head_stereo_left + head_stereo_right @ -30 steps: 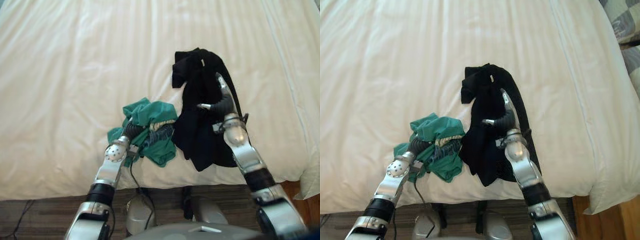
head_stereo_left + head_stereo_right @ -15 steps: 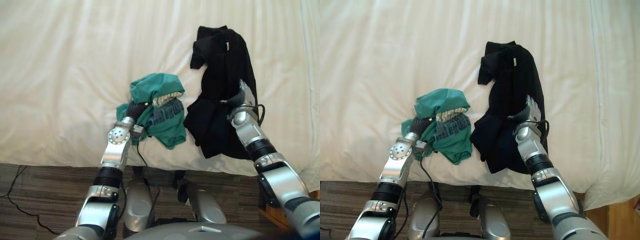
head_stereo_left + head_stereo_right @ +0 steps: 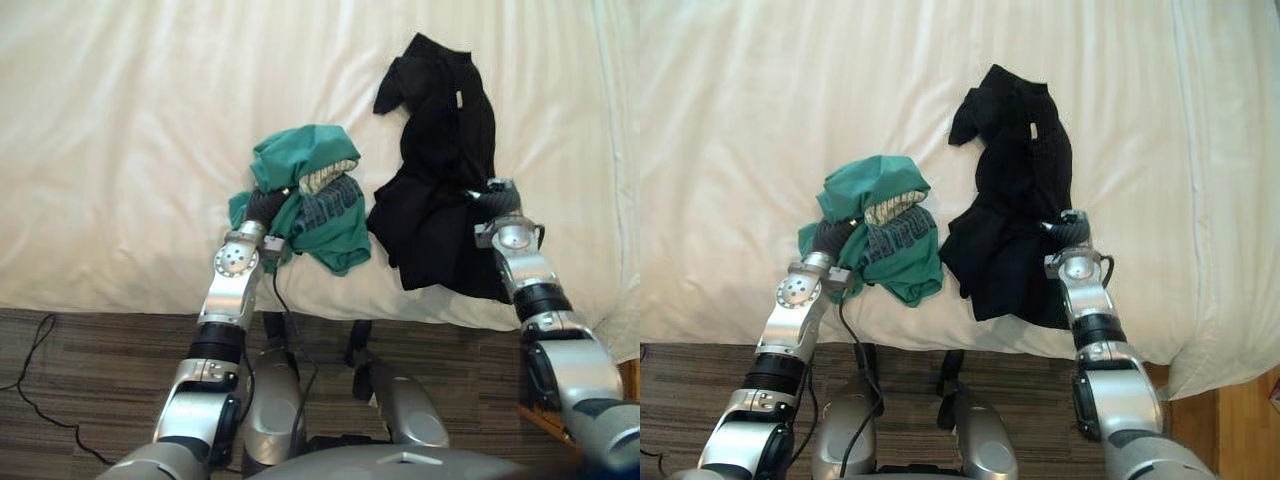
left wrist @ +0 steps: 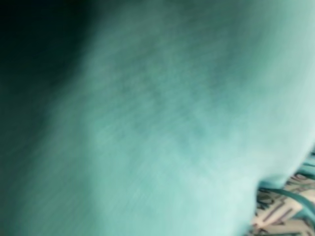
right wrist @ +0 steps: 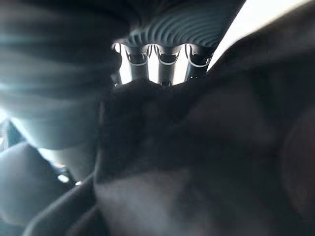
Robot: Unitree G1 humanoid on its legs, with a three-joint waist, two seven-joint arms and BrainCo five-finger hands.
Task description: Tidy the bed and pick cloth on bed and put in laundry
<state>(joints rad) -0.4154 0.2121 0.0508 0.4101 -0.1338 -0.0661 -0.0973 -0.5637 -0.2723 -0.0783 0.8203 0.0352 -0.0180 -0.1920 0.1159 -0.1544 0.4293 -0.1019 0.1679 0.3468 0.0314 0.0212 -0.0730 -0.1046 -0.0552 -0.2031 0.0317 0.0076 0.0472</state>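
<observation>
A crumpled teal cloth (image 3: 310, 195) bunches over the left hand (image 3: 262, 206) near the edge of the smooth white bed (image 3: 130, 130). Beside it, a limp black cloth (image 3: 440, 170) lies under the right hand (image 3: 497, 196). I cannot tell either hand's grip.

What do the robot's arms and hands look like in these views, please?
Both arms are built of rounded silver-grey segments separated by black bands. The left arm carries a round silver disc with small holes near the wrist. The right arm has a rounded silver housing at the same place. The left hand and right hand each wear a dark ribbed cover.
</observation>
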